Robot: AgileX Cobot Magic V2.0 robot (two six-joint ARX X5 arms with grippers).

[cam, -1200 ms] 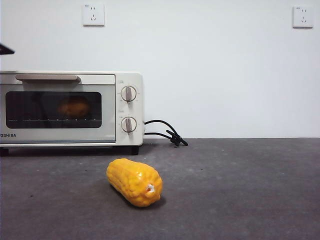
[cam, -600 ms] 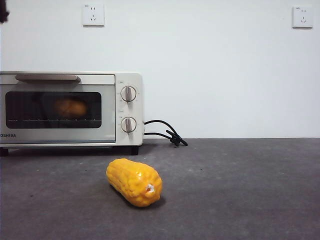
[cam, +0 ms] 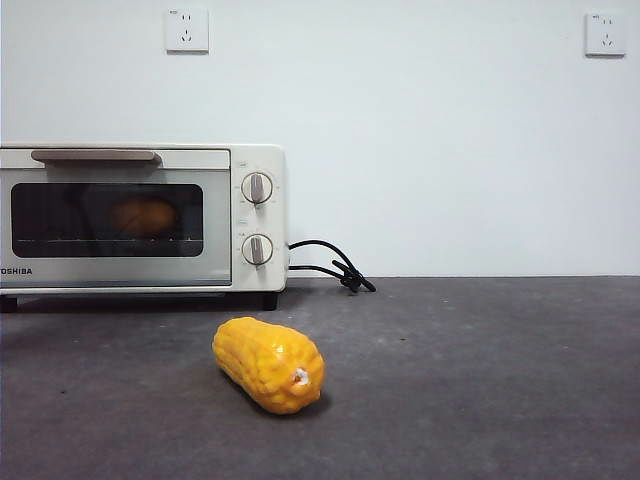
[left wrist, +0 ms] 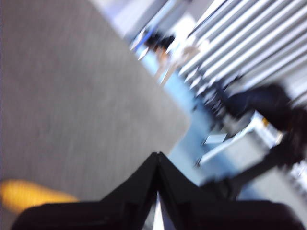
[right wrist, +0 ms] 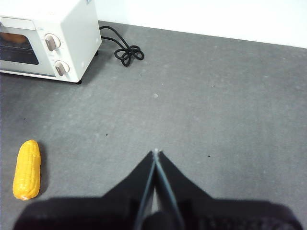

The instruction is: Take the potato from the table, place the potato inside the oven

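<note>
Left gripper (left wrist: 157, 155) jaws closed, empty, right gripper (right wrist: 155, 152) jaws closed, empty

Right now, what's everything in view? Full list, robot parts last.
cream-white toaster oven with dark glass door: 1, cream-white, back left of the table against the wall, door shut
smooth orange-brown oval potato: 1, orange-brown, inside the oven on its rack, seen through the glass
bright yellow bumpy corn cob: 1, yellow, lying on the table in front of the oven
black power cord: 1, black, coiled on the table beside the oven's knob side
white wall sockets: 2, white, high on the wall
dark grey matte table: 1, dark grey
left gripper: 1, black, fingers closed, blurred, holds nothing
right gripper: 1, black, fingers closed, above bare table, holds nothing
</note>
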